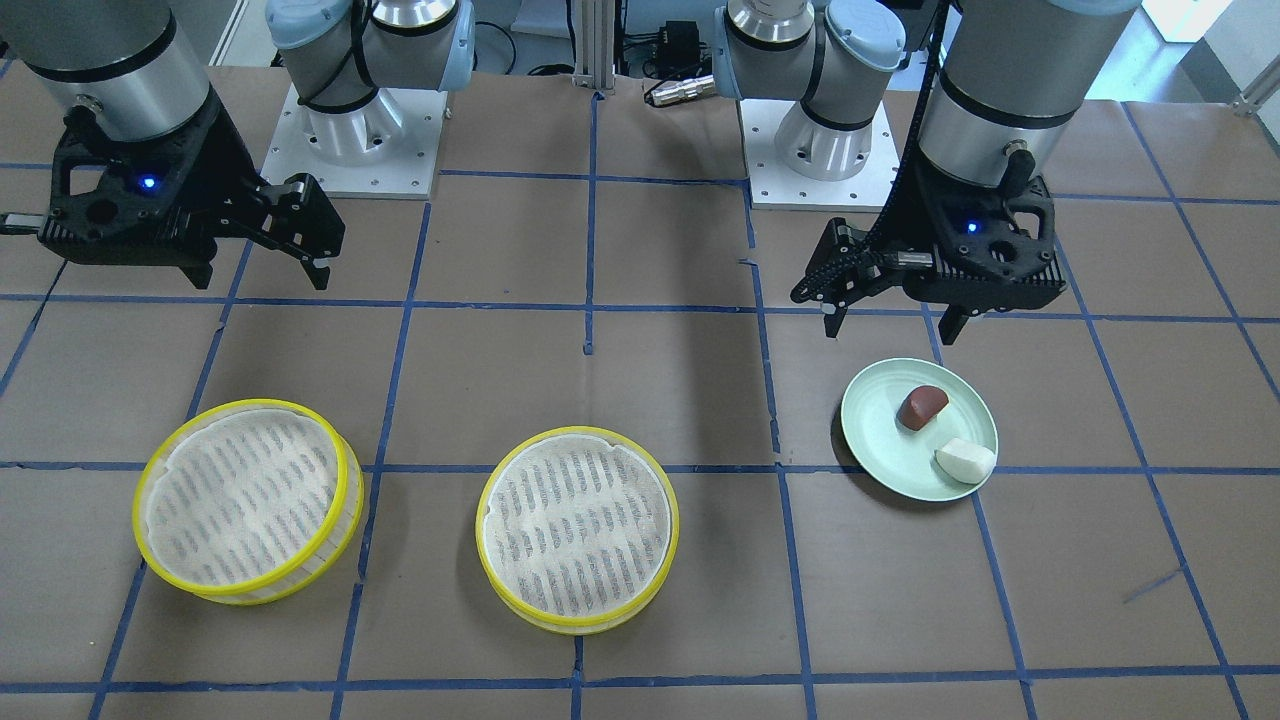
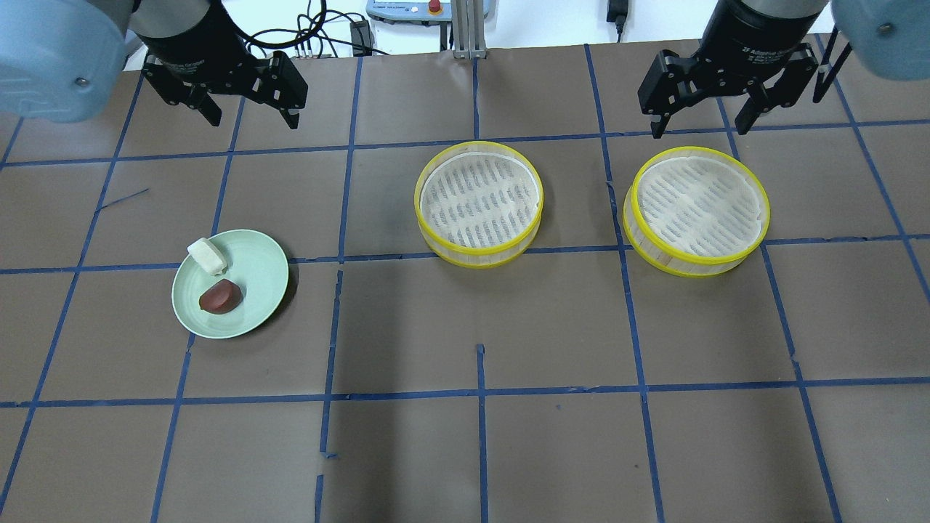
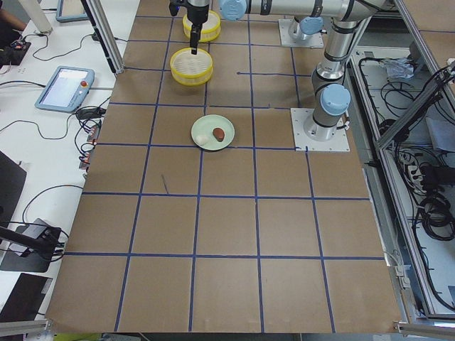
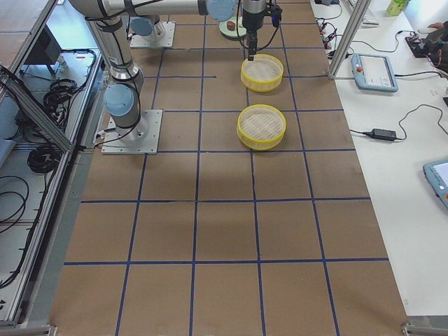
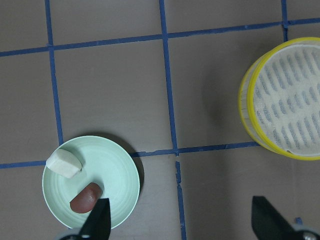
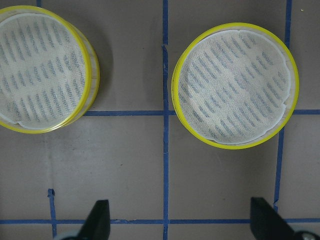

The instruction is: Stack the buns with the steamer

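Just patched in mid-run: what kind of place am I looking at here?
Most likely a robotics lab workcell, not a kitchen: a tape-gridded table, a teach pendant off to one side, and cable bundles along the other edge.

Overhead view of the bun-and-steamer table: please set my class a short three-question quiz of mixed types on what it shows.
1. True or false: the white bun and the reddish-brown bun both lie on the pale green plate.
2. How many yellow-rimmed steamers are in view? A one; B two; C three.
3. Fill in: the left gripper and the right gripper are both ___ and hold nothing.

Key: 1 true. 2 B. 3 open.
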Controlling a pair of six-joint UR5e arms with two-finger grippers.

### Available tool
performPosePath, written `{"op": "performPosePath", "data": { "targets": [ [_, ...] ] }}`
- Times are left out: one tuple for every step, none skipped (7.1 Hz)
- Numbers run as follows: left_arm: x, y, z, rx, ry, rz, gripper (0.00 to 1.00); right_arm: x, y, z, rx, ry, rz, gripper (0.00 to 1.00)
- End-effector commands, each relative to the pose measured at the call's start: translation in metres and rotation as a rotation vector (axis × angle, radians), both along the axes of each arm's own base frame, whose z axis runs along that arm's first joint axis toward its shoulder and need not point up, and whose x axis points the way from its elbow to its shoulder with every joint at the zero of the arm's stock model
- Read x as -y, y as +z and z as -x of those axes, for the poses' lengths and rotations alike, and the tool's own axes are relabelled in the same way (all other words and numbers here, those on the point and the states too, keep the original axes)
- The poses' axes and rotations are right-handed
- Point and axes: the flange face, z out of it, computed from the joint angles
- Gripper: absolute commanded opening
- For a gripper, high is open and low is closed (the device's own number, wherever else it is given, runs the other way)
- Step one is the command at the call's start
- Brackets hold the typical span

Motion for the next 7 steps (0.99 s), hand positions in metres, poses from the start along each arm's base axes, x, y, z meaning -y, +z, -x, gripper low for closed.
{"op": "performPosePath", "data": {
  "targets": [
    [0.0,-0.001,-0.001,0.0,0.0,-0.003,1.0,0.001,-0.005,0.0,-0.002,0.001,-0.01,1.0],
    [0.0,-0.001,-0.001,0.0,0.0,-0.003,1.0,0.003,-0.006,0.0,0.0,0.002,-0.011,1.0],
    [0.0,-0.004,-0.003,0.0,0.003,-0.009,1.0,0.003,-0.006,0.001,-0.002,-0.001,-0.013,1.0],
    [-0.003,-0.015,-0.004,0.006,-0.009,-0.029,1.0,0.003,-0.006,0.002,0.0,-0.002,-0.01,1.0],
    [-0.006,-0.027,-0.006,0.006,-0.016,-0.058,1.0,0.002,-0.01,0.002,-0.001,-0.002,-0.02,1.0],
    [-0.008,-0.051,-0.03,0.003,0.024,-0.12,1.0,0.001,-0.015,0.002,-0.001,-0.002,-0.033,1.0],
    [-0.007,-0.077,-0.075,-0.02,0.09,-0.169,1.0,0.0,-0.017,0.002,0.001,-0.013,-0.037,1.0]
  ]
}}
